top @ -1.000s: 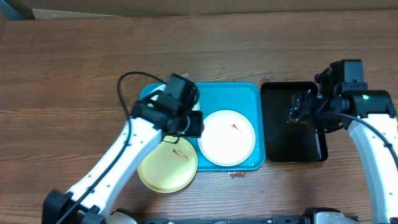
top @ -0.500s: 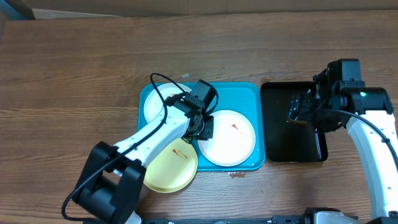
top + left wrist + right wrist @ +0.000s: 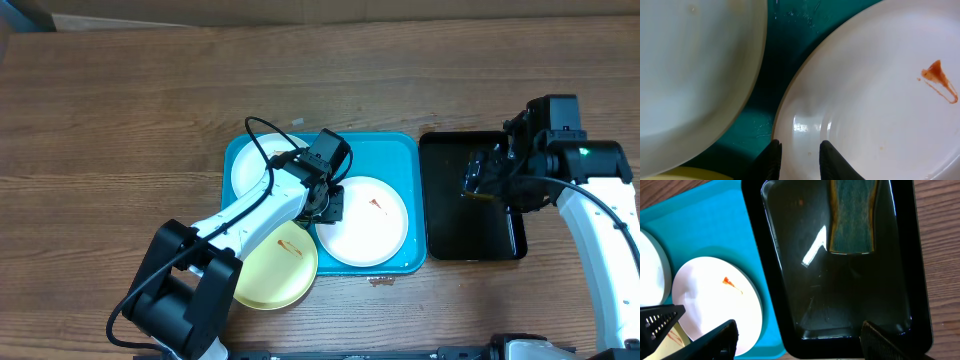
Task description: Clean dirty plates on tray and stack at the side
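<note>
Your left arm has swung right from the tray's left half over the past second, and has barely shifted in the last half second; the right arm has not moved.

Overhead: your left gripper point(image 3: 328, 203) sits low at the left rim of the smeared white plate point(image 3: 365, 222), in the narrow gap between it and the second white plate point(image 3: 250, 168). Both lie on the turquoise tray point(image 3: 390, 148). The yellow-green plate point(image 3: 268, 268), with a reddish streak, covers the tray's near-left corner and overhangs onto the table point(image 3: 120, 120). Bare wood lies open to the left and far side. Your right gripper point(image 3: 482, 178) hovers over the black tray point(image 3: 450, 238), just beside the turquoise one.

Left wrist: the fingers point(image 3: 832, 161) are slightly parted and grasp nothing. They straddle the smeared plate's rim, one outside over the tray floor point(image 3: 785, 50) and one inside. The smear point(image 3: 939, 80) is well to the right. A thin teal strip separates the two white plates.

Right wrist: the jaws are spread wide and empty above the black tray's glossy floor point(image 3: 840, 305). A green sponge point(image 3: 852, 217) lies at its far end. The tray walls nearly touch.
</note>
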Robot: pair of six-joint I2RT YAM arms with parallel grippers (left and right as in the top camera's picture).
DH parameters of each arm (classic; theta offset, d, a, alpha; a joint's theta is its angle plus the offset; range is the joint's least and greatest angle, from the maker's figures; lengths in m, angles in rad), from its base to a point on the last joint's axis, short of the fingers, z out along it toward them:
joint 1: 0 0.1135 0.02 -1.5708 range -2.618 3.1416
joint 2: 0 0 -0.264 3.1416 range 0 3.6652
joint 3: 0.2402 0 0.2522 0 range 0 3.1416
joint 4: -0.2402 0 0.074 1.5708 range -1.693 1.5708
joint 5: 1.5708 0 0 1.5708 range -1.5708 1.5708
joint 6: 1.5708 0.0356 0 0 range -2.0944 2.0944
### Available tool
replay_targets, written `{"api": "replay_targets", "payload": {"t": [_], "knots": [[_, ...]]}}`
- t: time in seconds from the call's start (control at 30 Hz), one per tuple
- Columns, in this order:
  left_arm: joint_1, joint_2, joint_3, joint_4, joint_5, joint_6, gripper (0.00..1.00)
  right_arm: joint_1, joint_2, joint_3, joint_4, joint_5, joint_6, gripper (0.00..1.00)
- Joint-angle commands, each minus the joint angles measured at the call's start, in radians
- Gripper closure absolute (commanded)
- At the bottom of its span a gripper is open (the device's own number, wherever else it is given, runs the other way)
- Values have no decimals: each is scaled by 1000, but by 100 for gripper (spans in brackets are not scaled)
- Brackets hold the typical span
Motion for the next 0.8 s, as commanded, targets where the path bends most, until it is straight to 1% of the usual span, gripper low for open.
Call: {"api": "replay_targets", "payload": {"t": [0.0,0.13,0.17,0.43,0.6,0.77], "knots": [[-3,18,-6,6,-27,-17,72,5,1,22,5,-5,5,20],[-3,17,3,6,-27,-13,71,5,1,22,8,-5,5,20],[-3,17,11,-1,-26,-13,69,5,1,22,8,-5,5,20],[9,17,74,-63,-26,-1,67,5,1,22,7,-5,5,20],[9,17,74,-82,-29,6,67,5,1,22,8,-5,5,20],[8,17,67,-115,-77,5,68,5,1,22,7,-5,5,20]]}}
